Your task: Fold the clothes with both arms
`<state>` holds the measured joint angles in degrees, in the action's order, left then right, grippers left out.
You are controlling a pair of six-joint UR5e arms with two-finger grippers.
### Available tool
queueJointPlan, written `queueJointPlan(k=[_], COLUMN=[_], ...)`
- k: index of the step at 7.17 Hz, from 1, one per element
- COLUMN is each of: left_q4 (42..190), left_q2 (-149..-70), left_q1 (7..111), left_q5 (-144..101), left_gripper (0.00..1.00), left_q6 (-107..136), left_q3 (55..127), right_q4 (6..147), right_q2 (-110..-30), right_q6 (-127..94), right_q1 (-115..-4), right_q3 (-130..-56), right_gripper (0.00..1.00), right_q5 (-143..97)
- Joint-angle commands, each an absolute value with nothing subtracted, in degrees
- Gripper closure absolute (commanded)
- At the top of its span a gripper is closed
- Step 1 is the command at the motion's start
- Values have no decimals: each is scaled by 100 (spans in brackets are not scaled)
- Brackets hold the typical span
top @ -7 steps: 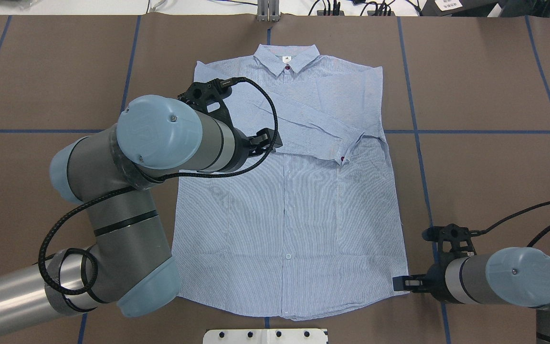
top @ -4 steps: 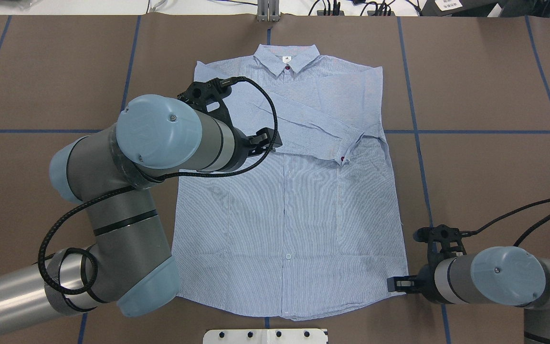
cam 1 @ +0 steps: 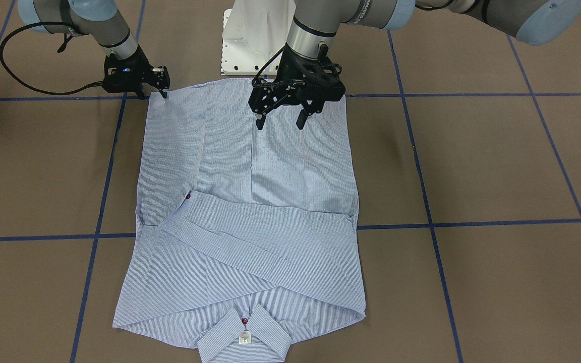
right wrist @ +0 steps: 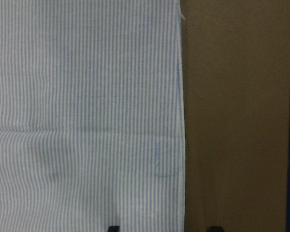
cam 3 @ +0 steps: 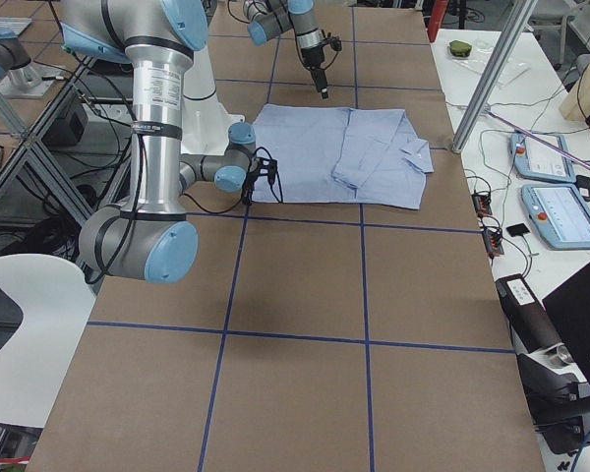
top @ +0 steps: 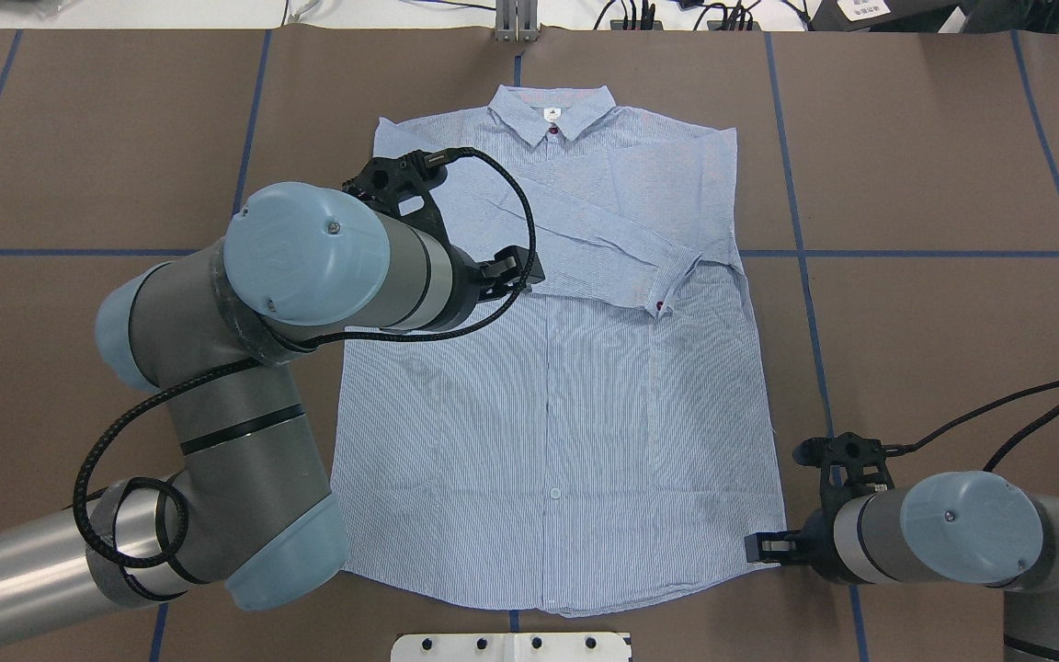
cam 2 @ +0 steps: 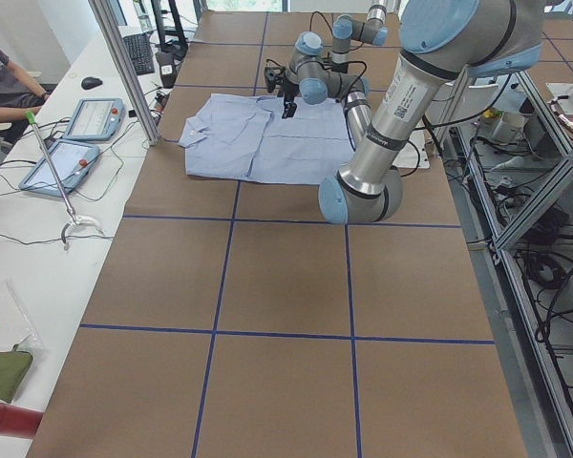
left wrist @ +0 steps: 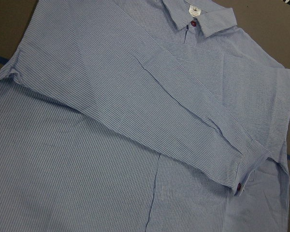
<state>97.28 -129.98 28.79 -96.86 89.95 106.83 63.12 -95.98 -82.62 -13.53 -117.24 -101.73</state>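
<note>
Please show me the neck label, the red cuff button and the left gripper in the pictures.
neck label (top: 550,114), overhead view, middle of the white tag.
red cuff button (top: 659,305), overhead view, centre of the button.
left gripper (cam 1: 280,123), front-facing view, midway between the tips of its open jaws.

Below my left pincer (cam 1: 280,122) the table (cam 1: 497,161) wears brown paper, crossed by blue tape lines (cam 1: 472,94). Far ahead of the pincer stands a white bench (cam 2: 38,258) with two tablets (cam 2: 95,119), cables and an aluminium post (cam 2: 124,67). Behind it, to my right, stands a white chair (cam 3: 25,334).
</note>
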Motion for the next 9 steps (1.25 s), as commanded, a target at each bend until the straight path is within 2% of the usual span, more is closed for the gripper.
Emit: queueJointPlan(k=[1,4,5,6,9], left_q4=[9729,9729,9729,9729,9729], left_q2=[-12999,-12990,-12990,-12990,-12990], left_q1=[2874,2883,2883,2883,2883], left_q5=[-9686,-9677,-9668,-9668,-9668], left_gripper=[2,2,2,2,2], left_q6=[8991,8991,9000,9000,9000], left_q3=[10679,10688,10679,10679,10679], right_q4=[6311,6328,6328,6328,6319], right_q2=[-9589,-9422,-9413,-9413,-9431], right_q6=[-8262,-8270,-8271,-8271,-8262], right_q1=[-1432,-1433,-1433,-1441,-1704], right_q3=[-11663,-11540,-11540,-11549,-11610], right_gripper=[30,34,43,55,55], right_q5=[-10239,-10239,-10239,-10239,-10651])
